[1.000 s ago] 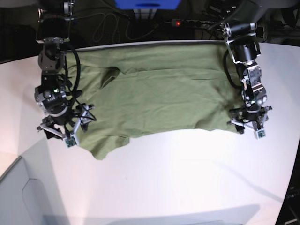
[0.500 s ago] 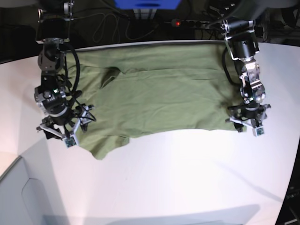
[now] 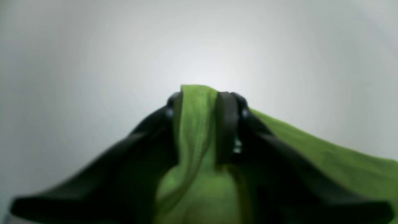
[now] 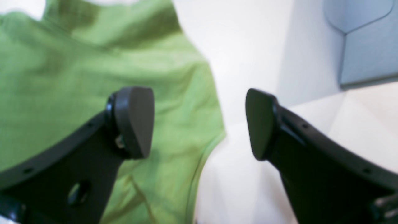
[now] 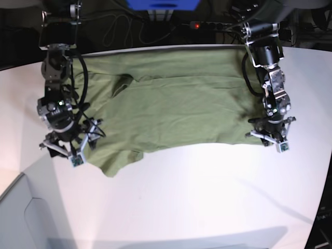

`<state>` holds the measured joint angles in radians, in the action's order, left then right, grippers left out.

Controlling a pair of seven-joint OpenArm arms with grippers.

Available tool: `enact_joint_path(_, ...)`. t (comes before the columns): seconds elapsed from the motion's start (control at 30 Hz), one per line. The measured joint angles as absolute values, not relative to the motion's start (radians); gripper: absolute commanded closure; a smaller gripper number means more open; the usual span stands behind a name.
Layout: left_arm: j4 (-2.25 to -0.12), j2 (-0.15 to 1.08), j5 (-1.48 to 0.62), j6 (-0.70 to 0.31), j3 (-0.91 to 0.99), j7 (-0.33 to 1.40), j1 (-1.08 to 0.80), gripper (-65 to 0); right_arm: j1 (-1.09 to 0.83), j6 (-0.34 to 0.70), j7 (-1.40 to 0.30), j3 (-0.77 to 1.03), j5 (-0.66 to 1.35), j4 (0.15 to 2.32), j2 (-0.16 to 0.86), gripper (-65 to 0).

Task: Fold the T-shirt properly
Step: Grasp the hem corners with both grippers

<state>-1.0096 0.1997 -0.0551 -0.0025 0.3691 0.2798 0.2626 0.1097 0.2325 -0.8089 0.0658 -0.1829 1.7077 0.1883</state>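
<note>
The olive-green T-shirt [image 5: 171, 104] lies spread flat across the far half of the white table, with one sleeve hanging toward the front left. My left gripper [image 5: 268, 139] is at the shirt's front right corner. In the left wrist view, this gripper [image 3: 202, 102] is shut on a bunched fold of the T-shirt [image 3: 194, 130], pinched between its black pads [image 3: 227, 124]. My right gripper [image 5: 66, 152] stands open at the shirt's left side. In the right wrist view, one finger [image 4: 136, 118] of this gripper [image 4: 199, 121] is over the T-shirt [image 4: 62, 77] and the other finger is over bare table.
White table [image 5: 207, 197] stretches in front of the shirt. A grey panel [image 5: 26, 218] sits at the front left corner and also shows as the grey panel [image 4: 367, 40] in the right wrist view. A power strip [image 5: 210, 25] and cables lie behind the table's far edge.
My left gripper has closed on the shirt's front right corner and shifted slightly inward. My right gripper has stayed open and has drifted a little.
</note>
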Motion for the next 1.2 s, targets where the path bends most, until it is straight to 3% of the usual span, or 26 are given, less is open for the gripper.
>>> enact_joint_path(0.1, -1.010, 0.200, -0.055, -0.004, 0.369, 0.279, 0.261, 0.0, 0.139, 0.232, -0.805, 0.066, -0.183, 1.708, 0.188, -44.0)
enact_joint_path(0.33, -1.018, 0.200, -0.056, -0.004, 0.368, 0.279, 0.255, 0.0, 0.283, 0.232, -0.792, 0.067, -0.183, 1.514, 0.165, -44.6)
enact_joint_path(0.63, -1.021, 0.200, -0.052, -0.004, 0.368, 0.279, 0.252, 0.0, 0.413, 0.271, -0.566, 0.067, -0.187, 1.108, 0.157, -44.2)
enact_joint_path(1.03, -1.022, 0.200, -0.048, -0.004, 0.368, 0.264, 0.242, 0.0, 0.532, 0.295, -0.358, 0.067, -0.186, 0.749, 0.160, -43.8)
enact_joint_path(1.1, -1.022, 0.200, -0.048, -0.004, 0.368, 0.264, 0.241, 0.0, 0.533, 0.295, -0.357, 0.067, -0.183, 0.744, 0.160, -40.9)
enact_joint_path(1.2, -1.022, 0.200, -0.048, -0.004, 0.368, 0.264, 0.241, 0.0, 0.527, 0.295, -0.347, 0.067, -0.181, 0.744, 0.160, -31.2)
